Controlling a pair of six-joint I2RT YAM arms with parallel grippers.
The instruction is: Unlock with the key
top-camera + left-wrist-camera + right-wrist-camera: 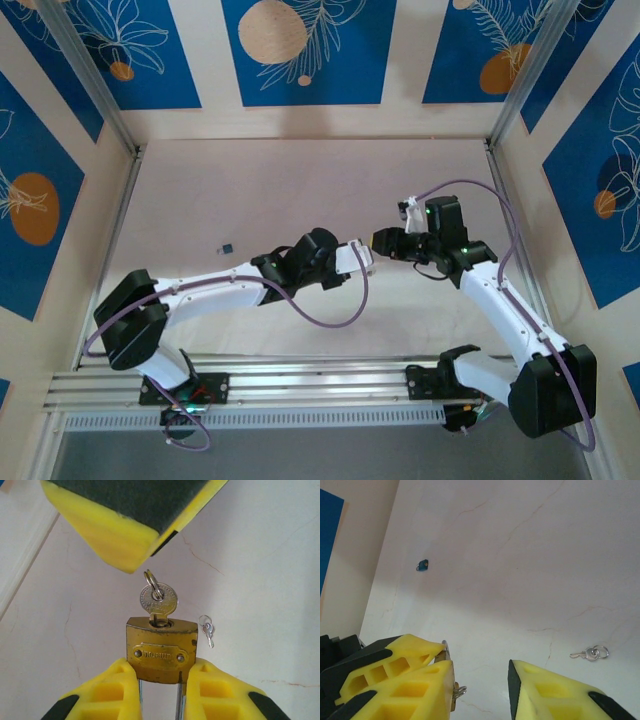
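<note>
Tabletop (300,180), pale and faintly veined, carries both arms, which reach in toward its middle. The left arm (220,285) stretches rightward and the right arm (510,305) bends in from the right, so the two grippers meet almost tip to tip.

The left gripper (160,667) is closed tight on the brass padlock (161,650), its yellow fingers (117,685) pressing the body on both sides and holding it off the table.

The right gripper (480,672) stands partly open with nothing between its fingers (555,692). One of them hangs just above the key (158,600) without touching it.

The key sits in the keyhole on the padlock's end, a small ring through its head.

A spare key (592,653) on its own ring lies on the table nearby, and a tiny blue object (423,565) lies well apart to the left.
</note>
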